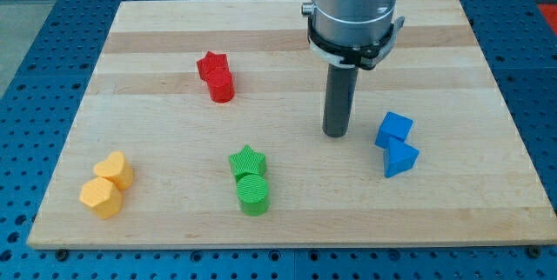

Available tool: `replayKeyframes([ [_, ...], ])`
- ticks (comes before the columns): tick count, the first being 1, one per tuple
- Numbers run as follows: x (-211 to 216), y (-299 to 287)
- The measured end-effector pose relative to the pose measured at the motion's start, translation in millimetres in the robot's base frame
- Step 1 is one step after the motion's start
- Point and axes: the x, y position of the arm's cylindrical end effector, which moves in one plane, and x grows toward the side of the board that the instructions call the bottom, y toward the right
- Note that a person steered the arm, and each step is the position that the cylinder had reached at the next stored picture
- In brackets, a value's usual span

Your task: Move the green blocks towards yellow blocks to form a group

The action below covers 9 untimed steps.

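A green star block point(247, 162) and a green round block point(253, 193) sit touching each other near the view's bottom centre. Two yellow blocks lie at the view's bottom left, touching: a yellow block point(115, 169) and a yellow hexagonal block point(100, 197) below it. My tip point(336, 132) rests on the board to the right of and above the green blocks, well apart from them, and just left of the blue blocks.
A red star block point(211, 65) and a red round block point(221, 86) sit touching at the upper left of centre. A blue cube point(394, 130) and a blue triangular block point(400, 157) sit at the right. The wooden board point(287, 19) has edges on all sides.
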Motion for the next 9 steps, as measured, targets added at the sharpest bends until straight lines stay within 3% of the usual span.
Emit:
replayKeyframes([
  [1, 21.3, -12.9],
  [2, 21.3, -13.1],
  [3, 21.7, -49.8],
  [9, 39.5, -82.3],
])
